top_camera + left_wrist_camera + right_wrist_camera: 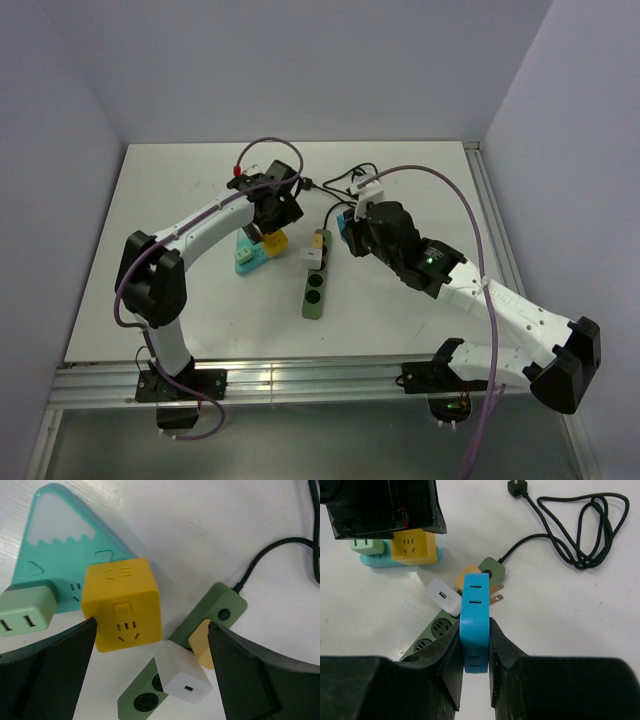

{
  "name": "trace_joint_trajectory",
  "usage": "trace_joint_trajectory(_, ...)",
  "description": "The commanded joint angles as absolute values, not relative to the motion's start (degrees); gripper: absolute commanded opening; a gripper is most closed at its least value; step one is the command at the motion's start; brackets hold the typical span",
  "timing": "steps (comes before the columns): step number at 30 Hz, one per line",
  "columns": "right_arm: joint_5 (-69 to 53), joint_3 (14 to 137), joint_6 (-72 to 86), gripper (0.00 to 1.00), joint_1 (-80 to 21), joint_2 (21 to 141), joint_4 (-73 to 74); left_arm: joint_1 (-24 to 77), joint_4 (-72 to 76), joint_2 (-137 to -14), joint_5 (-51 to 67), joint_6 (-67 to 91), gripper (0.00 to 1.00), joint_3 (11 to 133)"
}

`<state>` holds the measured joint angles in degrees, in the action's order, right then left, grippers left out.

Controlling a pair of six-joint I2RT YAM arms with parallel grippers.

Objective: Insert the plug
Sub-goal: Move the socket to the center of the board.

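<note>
My right gripper [475, 647] is shut on a blue plug [474, 615], held on edge with its two brass prongs [495, 593] pointing right. It hangs well above the table, to the right of the switch end of the green power strip [434, 630]. A white USB charger [443, 596] and a pale orange plug [469, 572] are seated in the strip; two sockets [441, 626] at the strip's near end show bare. In the top view the right gripper [348, 228] sits right of the strip [314, 285]. My left gripper [152, 625] is open above the yellow cube adapter [125, 602] and the strip [214, 607], holding nothing.
A teal mountain-shaped socket block [60, 545] lies left of the strip, carrying the yellow cube and a pale green plug [25, 611]. The strip's black cable [570, 535] coils at the back right. Walls close the table's left, back and right sides.
</note>
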<state>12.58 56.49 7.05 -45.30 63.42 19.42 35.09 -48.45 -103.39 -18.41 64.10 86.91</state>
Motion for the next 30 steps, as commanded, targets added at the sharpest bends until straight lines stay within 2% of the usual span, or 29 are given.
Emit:
trace_joint_trajectory(1, 11.78, 54.76, 9.14, 0.0, -44.65, 60.56, 13.19, 35.86, -53.95, -101.95, -23.37, 68.11, 0.99, 89.64)
trace_joint_trajectory(6, 10.37, 52.91, 9.84, 0.0, -44.3, 59.42, 11.43, 37.35, -57.65, -102.91, -26.01, 70.49, 1.0, 91.49)
trace_joint_trajectory(14, 9.14, 52.21, 9.76, 0.0, -44.12, 57.57, 11.07, 37.35, -61.17, -111.52, -27.86, 70.84, 0.99, 96.15)
trace_joint_trajectory(19, 8.96, 51.86, 10.02, 0.0, -44.12, 57.3, 10.9, 36.48, -59.07, -112.41, -27.6, 69.61, 0.99, 95.8)
trace_joint_trajectory(23, 9.05, 51.68, 10.02, 0.0, -44.12, 56.95, 10.81, 35.69, -56.17, -111.62, -26.37, 67.59, 0.82, 94.13)
trace_joint_trajectory(24, 9.14, 51.59, 10.11, 0.0, -44.12, 56.87, 10.72, 35.6, -54.68, -111.36, -26.28, 66.37, 0.71, 93.09)
trace_joint_trajectory(26, 9.75, 51.33, 10.02, 0.0, -44.12, 56.51, 10.55, 35.6, -53.7, -110.31, -25.93, 65.57, 0.6, 91.85)
trace_joint_trajectory(27, 9.76, 51.33, 10.02, 0.0, -44.21, 56.17, 10.55, 35.68, -53.09, -109.95, -25.58, 64.87, 0.49, 90.63)
trace_joint_trajectory(30, 10.02, 51.15, 10.02, 0.0, -44.12, 55.99, 10.72, 35.6, -51.24, -107.32, -24.7, 61.27, 0.37, 86.77)
